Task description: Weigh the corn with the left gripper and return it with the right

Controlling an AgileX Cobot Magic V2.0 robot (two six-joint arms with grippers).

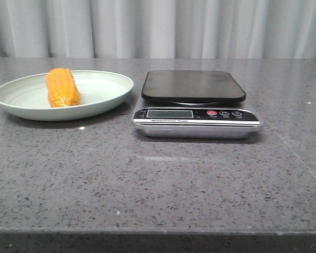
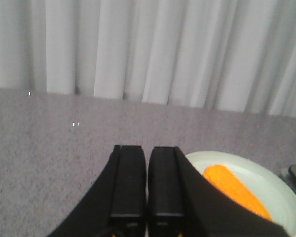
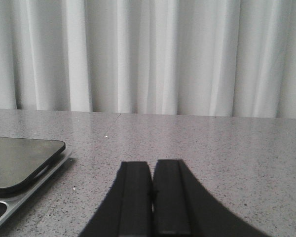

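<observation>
The corn (image 1: pixel 62 87), a short orange-yellow cob, lies on a pale green plate (image 1: pixel 108 87) at the left of the table. It also shows in the left wrist view (image 2: pixel 235 192), on the plate (image 2: pixel 276 197), partly hidden behind a finger. My left gripper (image 2: pixel 147 153) is shut and empty, low over the table beside the plate. My right gripper (image 3: pixel 152 165) is shut and empty over bare table to the right of the scale (image 3: pixel 19 163). Neither gripper shows in the front view.
A kitchen scale (image 1: pixel 195 103) with a black platform and a silver base stands mid-table, right of the plate. Its display (image 1: pixel 170 113) faces the front. A white curtain hangs behind the grey speckled table (image 1: pixel 158 179).
</observation>
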